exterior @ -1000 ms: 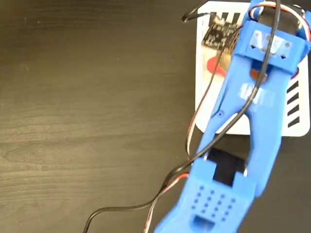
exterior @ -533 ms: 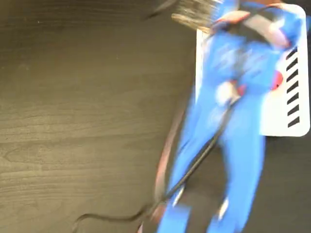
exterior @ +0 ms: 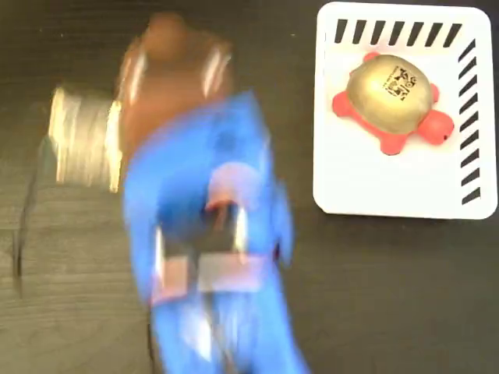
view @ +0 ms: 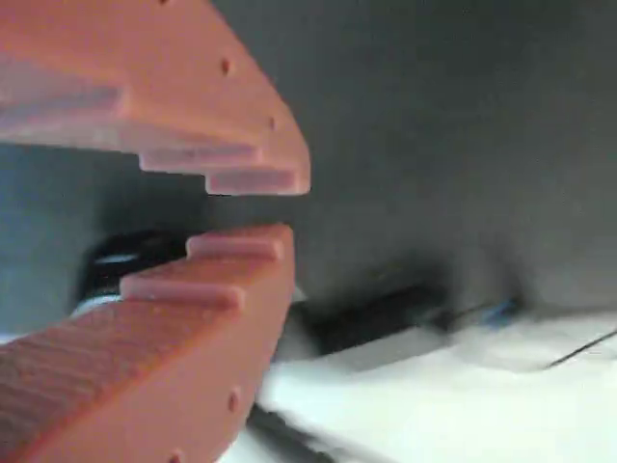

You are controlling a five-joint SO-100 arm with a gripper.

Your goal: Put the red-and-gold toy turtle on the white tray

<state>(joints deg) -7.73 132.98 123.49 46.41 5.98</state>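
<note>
Dark wood-grain table (exterior: 70,257) fills the fixed view, and up in the top right corner sits the white tray (exterior: 366,183), black diagonal stripes running along its top and right edges. Right there on it, the red-and-gold toy turtle (exterior: 390,97) rests upright on the tray's upper half, gold shell showing a black printed mark, coral head pointing to the right, feet clear of the stripes. Over on the left, the blue arm (exterior: 210,234) is a heavy blur, well apart from the tray, with a brownish-orange shape at its top end. In the wrist view the gripper (view: 253,210) shows two orange fingers (view: 174,309) with stepped tips, a narrow gap between them and nothing held: slightly parted, empty. Behind them, a grey blurred background, with a white surface and dark shapes along the lower right.
</note>
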